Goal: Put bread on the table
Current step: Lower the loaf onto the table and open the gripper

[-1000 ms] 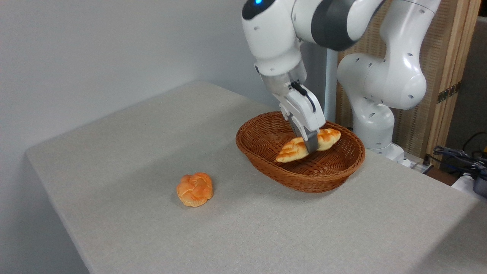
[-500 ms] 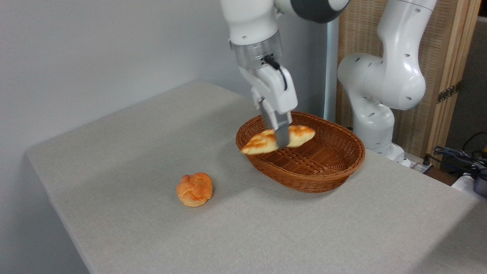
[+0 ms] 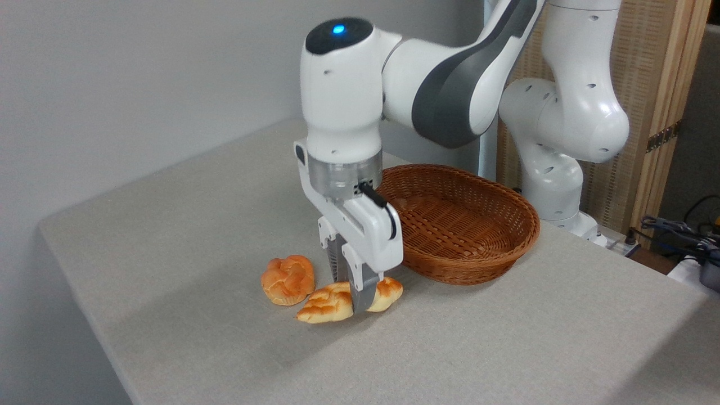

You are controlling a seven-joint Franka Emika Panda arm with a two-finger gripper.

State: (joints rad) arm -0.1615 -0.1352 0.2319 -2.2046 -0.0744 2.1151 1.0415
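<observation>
The hand pinches the bread at the counter — just right of the bun, left of the basket

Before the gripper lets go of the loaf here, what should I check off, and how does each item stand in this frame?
1. Loaf out of the basket: ok, the basket shows nothing inside.
2. Loaf down at the table: ok, it looks to be resting there, though contact is hard to confirm.
3. Gripper shut across the loaf's middle: ok.
4. Clear of the bun: cannot tell; the loaf's left end lies very near it.
5. Loaf away from the table edge: ok.
6. Way up free for the arm: ok.
</observation>
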